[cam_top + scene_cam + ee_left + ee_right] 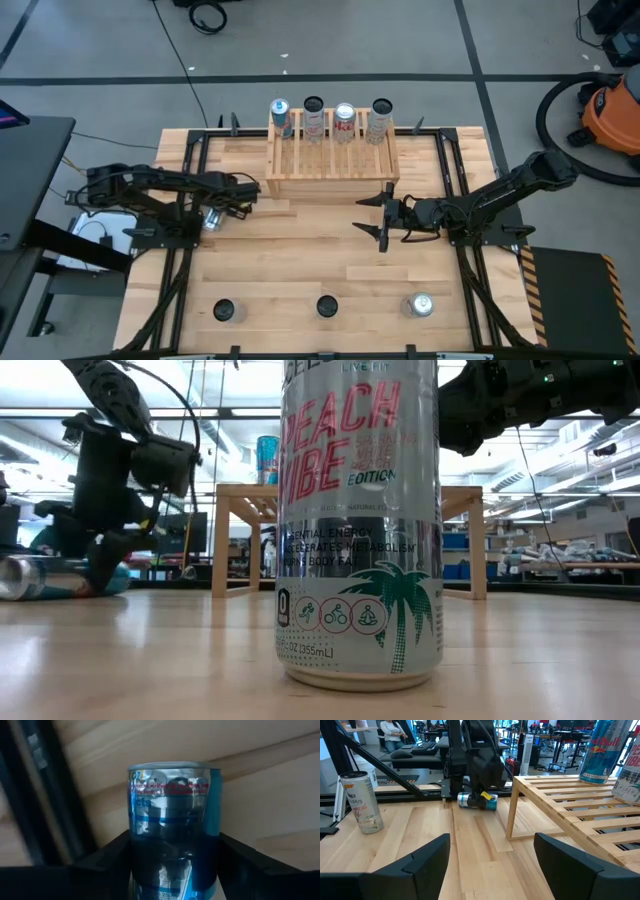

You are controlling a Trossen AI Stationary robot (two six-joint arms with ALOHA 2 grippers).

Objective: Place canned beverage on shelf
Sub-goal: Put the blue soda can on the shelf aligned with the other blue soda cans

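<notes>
1. The light plank tabletop (300,250) carries everything, with both dark arms reaching in from its sides.
2. The low light-wood shelf with a slatted top (330,160) stands at the table's far edge, in the middle. Four cans stand in a row along its far side: a blue one (280,115), then three silver ones (345,122).
3. The left gripper (212,215) lies low over the table's left side, near the shelf's left end. Its fingers (107,852) are clamped on a small blue-and-silver beverage can (172,830), which lies on its side at table level.
4. The right gripper (383,216) hovers in front of the shelf's right half, pointing left, its fingers (415,865) parted around nothing.
5. Three more cans stand along the near edge: two with dark tops (224,310) and one silver-topped can (421,304) to the right. The middle one, a tall silver can printed with a green palm (360,520), fills the low view.
</notes>
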